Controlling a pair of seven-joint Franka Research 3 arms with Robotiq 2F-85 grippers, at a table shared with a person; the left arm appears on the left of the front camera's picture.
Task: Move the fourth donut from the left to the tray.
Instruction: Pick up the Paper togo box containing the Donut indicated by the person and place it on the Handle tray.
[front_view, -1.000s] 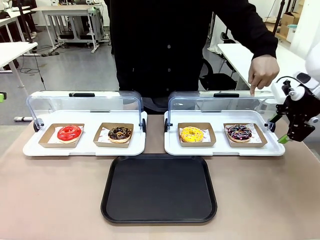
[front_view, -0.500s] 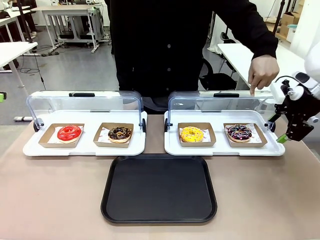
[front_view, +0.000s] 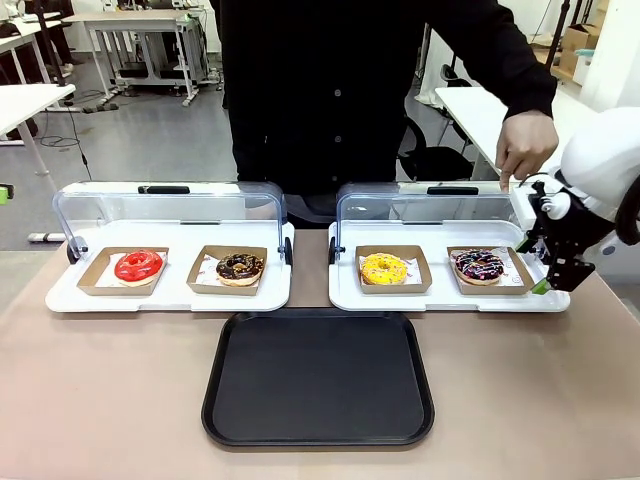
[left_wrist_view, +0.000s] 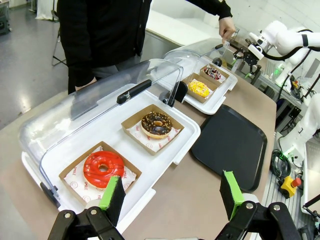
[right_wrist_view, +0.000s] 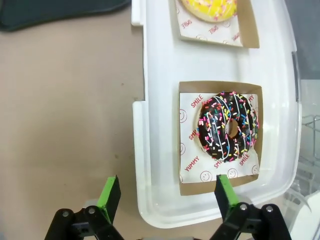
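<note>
While the donut (right_wrist_view: 227, 125) sits ungrasped in its holder (right_wrist_view: 215, 86) inside the case (right_wrist_view: 160, 125), the tray (front_view: 318, 378) holds nothing. The right tool (right_wrist_view: 167, 194) hovers at the case edge, spread wide, empty. Pickup and transfer are outstanding.

Right hand (front_view: 550, 283), left hand (left_wrist_view: 172, 192) — both spread wide.

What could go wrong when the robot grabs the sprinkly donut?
The open right gripper hangs by the white display tray's rim; it might bump that rim instead of reaching the fourth donut. The person's hand rests on the raised clear lid nearby, so the arm could knock it. The shallow cardboard holder might tip on the way to the black tray.
</note>
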